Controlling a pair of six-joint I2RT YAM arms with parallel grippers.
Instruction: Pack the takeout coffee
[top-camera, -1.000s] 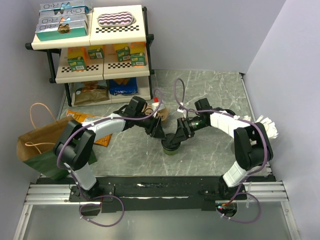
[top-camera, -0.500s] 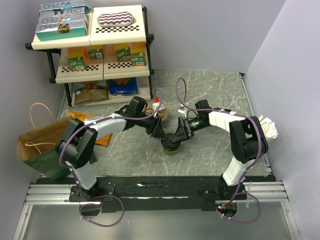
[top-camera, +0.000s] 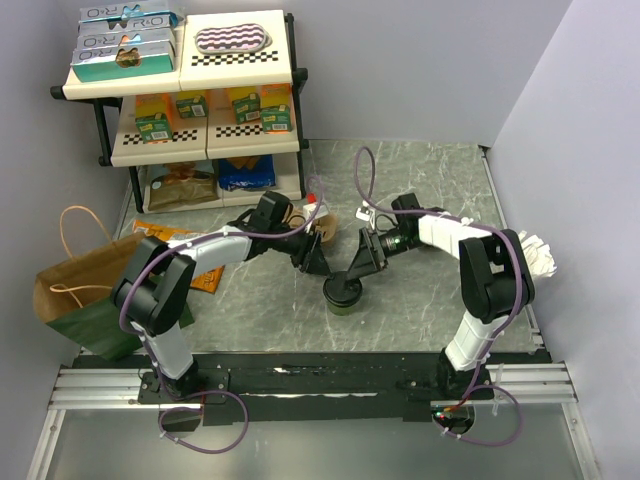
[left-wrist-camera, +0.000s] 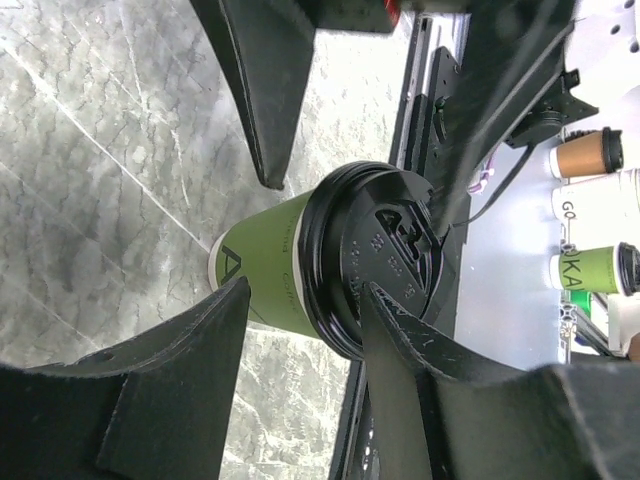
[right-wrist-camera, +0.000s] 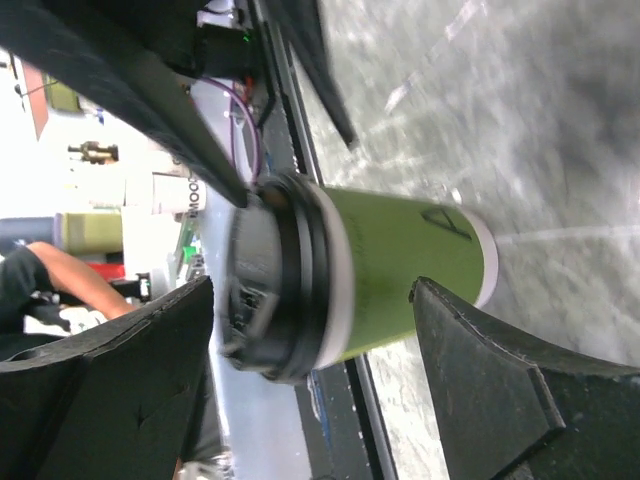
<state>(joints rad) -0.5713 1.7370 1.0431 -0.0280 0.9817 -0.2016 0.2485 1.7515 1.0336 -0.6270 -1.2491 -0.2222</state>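
The takeout coffee, a small green paper cup with a black lid, stands upright on the grey marble table. My left gripper is open just behind and left of it. In the left wrist view the cup and its lid lie just beyond my open left gripper. My right gripper is open just behind and right of the cup. In the right wrist view the cup shows between the spread fingers of my right gripper, which does not hold it.
A brown paper bag with a green base lies at the left. A shelf rack of boxes and packets stands at the back left. Orange packets lie beside the bag. A white crumpled item sits at the right edge.
My right gripper has turned a little beside the cup, and its arm has shifted slightly inward. My left gripper and the cup have hardly moved.
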